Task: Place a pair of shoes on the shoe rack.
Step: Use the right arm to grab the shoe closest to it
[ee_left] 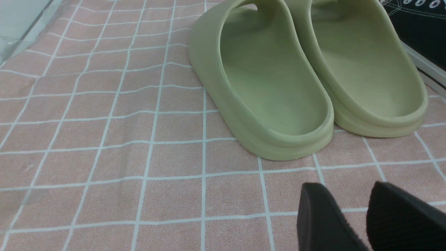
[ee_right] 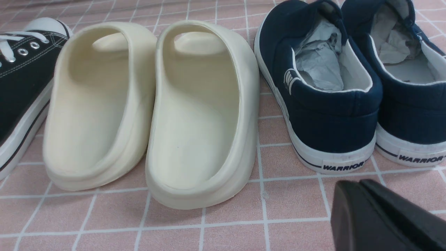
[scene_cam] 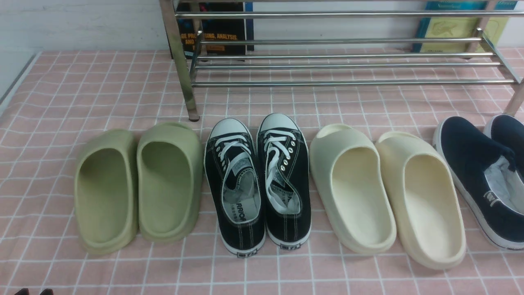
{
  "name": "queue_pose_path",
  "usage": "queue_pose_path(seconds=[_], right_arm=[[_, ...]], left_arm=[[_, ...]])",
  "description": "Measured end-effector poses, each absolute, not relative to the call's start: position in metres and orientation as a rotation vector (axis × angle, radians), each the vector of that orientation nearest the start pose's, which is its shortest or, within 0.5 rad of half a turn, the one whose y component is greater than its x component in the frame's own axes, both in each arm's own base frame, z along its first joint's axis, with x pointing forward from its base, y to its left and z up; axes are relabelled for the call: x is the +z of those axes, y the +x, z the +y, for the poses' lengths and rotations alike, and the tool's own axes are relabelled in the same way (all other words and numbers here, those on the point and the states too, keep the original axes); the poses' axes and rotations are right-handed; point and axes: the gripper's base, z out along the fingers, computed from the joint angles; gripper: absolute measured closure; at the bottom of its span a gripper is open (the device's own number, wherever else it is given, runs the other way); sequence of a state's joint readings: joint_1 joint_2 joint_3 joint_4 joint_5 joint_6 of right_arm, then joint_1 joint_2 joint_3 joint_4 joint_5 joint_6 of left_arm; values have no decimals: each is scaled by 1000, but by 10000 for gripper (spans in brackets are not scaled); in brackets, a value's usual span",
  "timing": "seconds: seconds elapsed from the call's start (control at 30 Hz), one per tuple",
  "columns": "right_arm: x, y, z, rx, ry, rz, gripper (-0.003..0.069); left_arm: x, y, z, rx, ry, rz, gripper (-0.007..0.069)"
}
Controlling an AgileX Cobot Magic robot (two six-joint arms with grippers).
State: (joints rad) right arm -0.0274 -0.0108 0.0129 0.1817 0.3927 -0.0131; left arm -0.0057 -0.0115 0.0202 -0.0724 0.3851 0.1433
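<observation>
The pair of shoes, two navy slip-ons with white soles, stands at the far right of the row; one shoe [scene_cam: 470, 164] shows whole, the other [scene_cam: 509, 135] is cut by the frame edge. In the right wrist view both heels [ee_right: 331, 111] [ee_right: 411, 111] face the camera, with paper stuffed inside. My right gripper [ee_right: 353, 188] is shut and empty, low over the cloth just behind the nearer shoe's heel. My left gripper [ee_left: 343, 195] is open with a narrow gap and empty, in front of the green slides; its tips show in the front view [scene_cam: 34, 292]. The chrome shoe rack [scene_cam: 339, 61] stands behind the row.
Green foam slides [scene_cam: 139, 184], black lace-up sneakers [scene_cam: 258, 180] and cream foam slides [scene_cam: 385, 188] stand side by side on the pink checked cloth [scene_cam: 82, 90]. Books lean behind the rack [scene_cam: 215, 37]. The table's left edge [scene_cam: 16, 78] runs along the cloth.
</observation>
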Motion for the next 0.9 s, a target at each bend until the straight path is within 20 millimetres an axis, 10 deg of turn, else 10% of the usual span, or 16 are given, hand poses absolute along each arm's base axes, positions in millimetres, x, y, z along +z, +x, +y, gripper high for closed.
queue_pose_path(seconds=[0.9], right_arm=[[175,52,5,153,123,1871,600]], left_arm=[[172,52,-3,23,95,1874,385]])
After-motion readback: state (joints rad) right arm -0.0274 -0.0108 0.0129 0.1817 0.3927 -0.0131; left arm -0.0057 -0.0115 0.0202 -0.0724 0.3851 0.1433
